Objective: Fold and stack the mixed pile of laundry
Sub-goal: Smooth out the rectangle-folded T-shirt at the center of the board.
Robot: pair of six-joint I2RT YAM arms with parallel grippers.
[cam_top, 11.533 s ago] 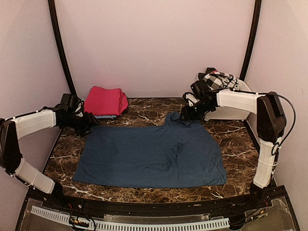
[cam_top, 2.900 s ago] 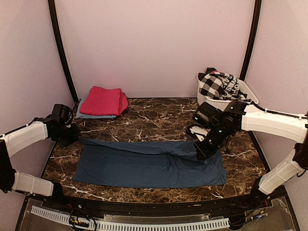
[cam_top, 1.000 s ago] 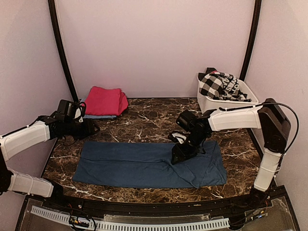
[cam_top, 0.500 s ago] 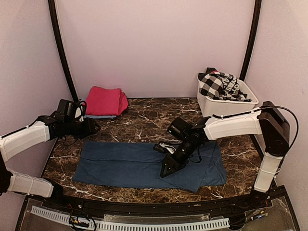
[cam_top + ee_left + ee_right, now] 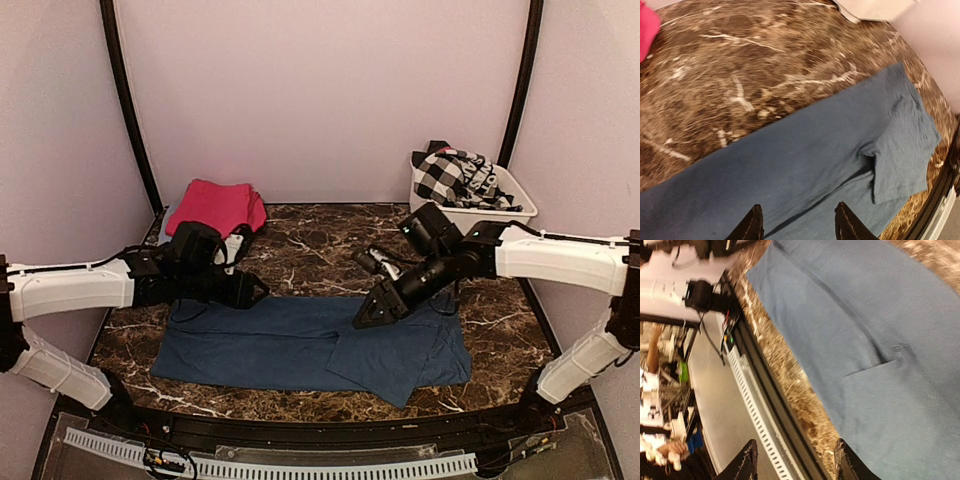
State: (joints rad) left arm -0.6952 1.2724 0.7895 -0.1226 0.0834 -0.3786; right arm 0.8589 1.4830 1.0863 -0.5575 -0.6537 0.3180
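The left gripper (image 5: 799, 227) has its two fingers spread wide with nothing between them. In its wrist view only the large navy-blue sheet (image 5: 805, 170) lies beneath the gap. From above, this gripper (image 5: 255, 292) reaches in from the left and sits at the sheet's far long edge, left of centre. Whether its tips touch the cloth cannot be told.

The right gripper (image 5: 795, 462) is also spread apart and holds nothing. From above, it (image 5: 365, 315) points down and to the left over the right-hand part of the sheet, and contact with the cloth is again unclear.

The navy-blue sheet (image 5: 290, 345) lies as a long folded strip across the near half of the marble table (image 5: 310, 240), running left to right between the two arms. Its right portion carries a looser folded flap with a slanted edge and a few wrinkles, reaching almost to the table's front rim.

At the back left, the magenta-pink cloth (image 5: 215, 205) sits folded, with the left arm crossing in front of it. A sliver of the light-blue piece (image 5: 165, 220) shows at its left side. At the back right, the black-and-white checked garment (image 5: 455, 178) is heaped in the white plastic tub (image 5: 500, 207), behind the right arm and well apart from the sheet.
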